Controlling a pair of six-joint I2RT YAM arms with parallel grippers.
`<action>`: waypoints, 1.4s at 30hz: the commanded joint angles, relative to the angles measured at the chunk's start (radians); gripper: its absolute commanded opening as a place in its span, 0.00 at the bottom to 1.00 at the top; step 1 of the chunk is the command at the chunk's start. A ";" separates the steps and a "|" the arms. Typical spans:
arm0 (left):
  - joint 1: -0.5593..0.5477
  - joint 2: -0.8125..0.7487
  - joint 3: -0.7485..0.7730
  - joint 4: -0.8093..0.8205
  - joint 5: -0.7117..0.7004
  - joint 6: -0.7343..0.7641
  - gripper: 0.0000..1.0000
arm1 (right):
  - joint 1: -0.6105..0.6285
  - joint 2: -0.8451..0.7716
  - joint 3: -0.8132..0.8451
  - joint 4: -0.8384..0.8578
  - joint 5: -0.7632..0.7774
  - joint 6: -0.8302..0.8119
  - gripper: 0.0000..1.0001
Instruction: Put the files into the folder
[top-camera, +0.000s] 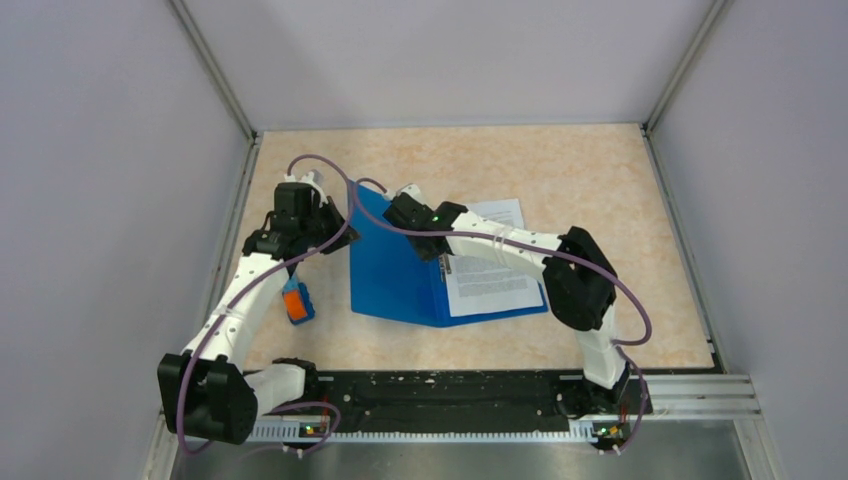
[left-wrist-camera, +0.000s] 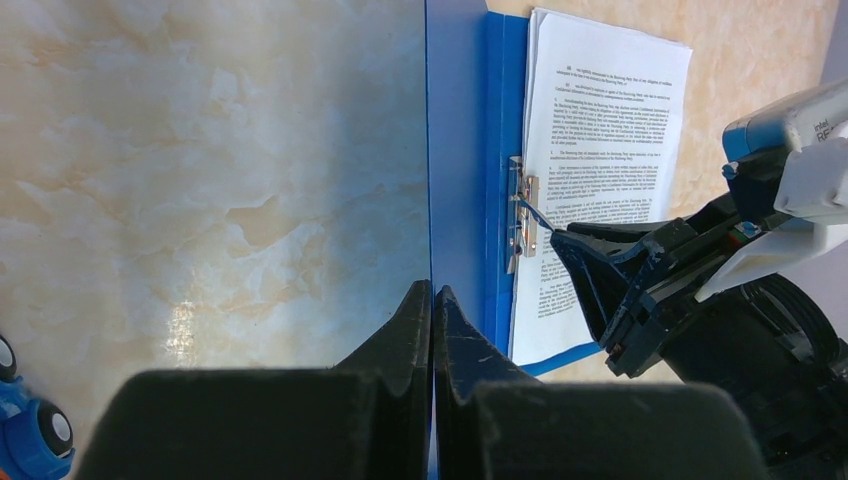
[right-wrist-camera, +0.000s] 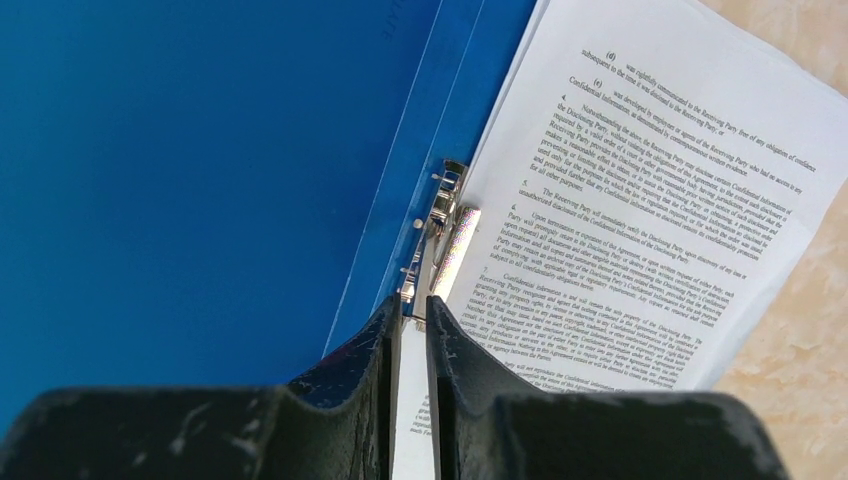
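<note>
The blue folder (top-camera: 395, 285) is shown lying open on the worktop (top-camera: 500, 160), its front cover raised on edge and pinched between the closed jaws of the left arm (top-camera: 240, 290). The files (right-wrist-camera: 620, 200) are seen resting on the inner back cover, to the right of the spine, with their long axis running parallel to it and their inner edge drawn up against the spine clip (right-wrist-camera: 443, 215). The jaws of the right arm (top-camera: 500, 248) are closed to a narrow slit, and the clip's thin metal lever appears to be gripped between them. Whether the sheets' edge is fully seated under the clip bar cannot be told. The files are thus placed directly beneath and just right of the right arm's jaws, which are judged the nearer pair, while the left arm's are kept on the far side of the spine. The coming move is judged to turn on the lever being pressed down along that spine line. An orange-and-blue block (top-camera: 297, 302) is left beside the folder.
</note>
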 joint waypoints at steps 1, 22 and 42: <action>-0.004 -0.007 0.041 0.017 -0.031 -0.022 0.00 | 0.013 -0.014 -0.007 0.002 0.025 0.001 0.14; -0.004 -0.007 0.014 0.023 -0.103 -0.069 0.00 | 0.012 -0.086 -0.142 0.056 -0.016 0.035 0.08; -0.004 -0.014 -0.002 0.026 -0.150 -0.095 0.00 | 0.013 -0.152 -0.196 0.090 -0.080 0.039 0.10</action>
